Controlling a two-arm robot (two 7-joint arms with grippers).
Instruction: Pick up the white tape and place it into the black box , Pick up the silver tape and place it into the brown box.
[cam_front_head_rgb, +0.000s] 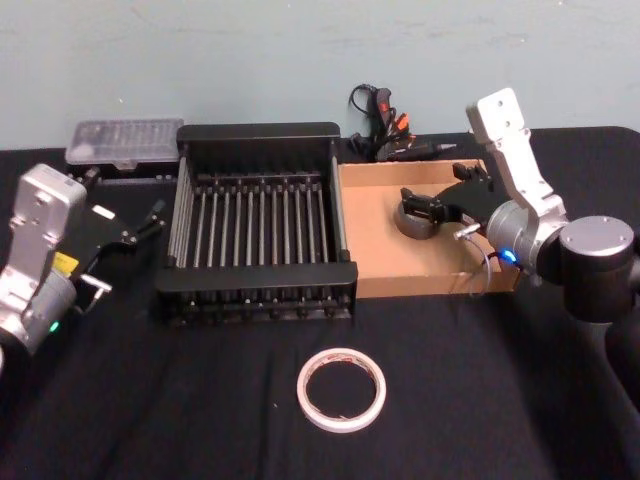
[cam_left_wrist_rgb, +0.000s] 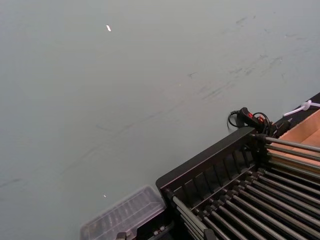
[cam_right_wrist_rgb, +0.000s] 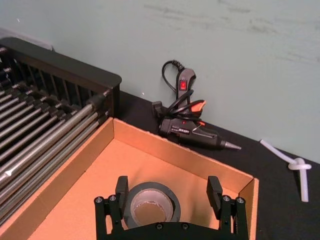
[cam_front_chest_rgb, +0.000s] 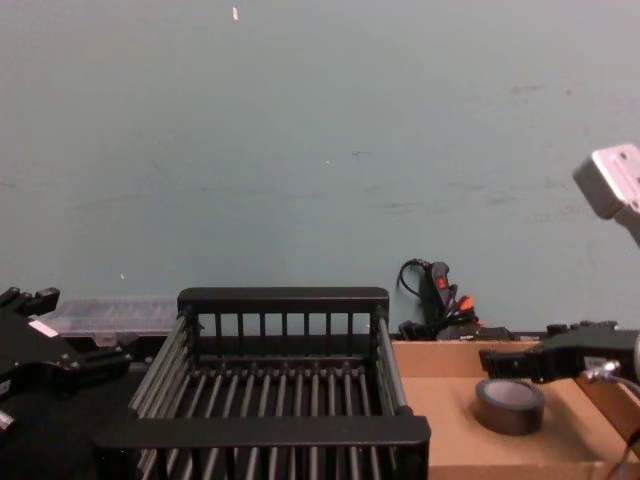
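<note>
Head view: silver tape (cam_front_head_rgb: 417, 222) sits in the brown box (cam_front_head_rgb: 372, 270), right tool (cam_front_head_rgb: 437, 209) spread around it. White tape (cam_front_head_rgb: 341, 389) remains on the tabletop (cam_front_head_rgb: 480, 400), black box (cam_front_head_rgb: 256, 132) empty.

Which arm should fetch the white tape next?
Left, probably. The left gripper is free beside the black box, while the right gripper hangs open over the silver tape in the brown box.

The silver tape (cam_front_head_rgb: 418, 222) lies in the brown box (cam_front_head_rgb: 375, 270), right of the black box (cam_front_head_rgb: 255, 275); the white tape (cam_front_head_rgb: 341, 389) seemingly lies before both.
</note>
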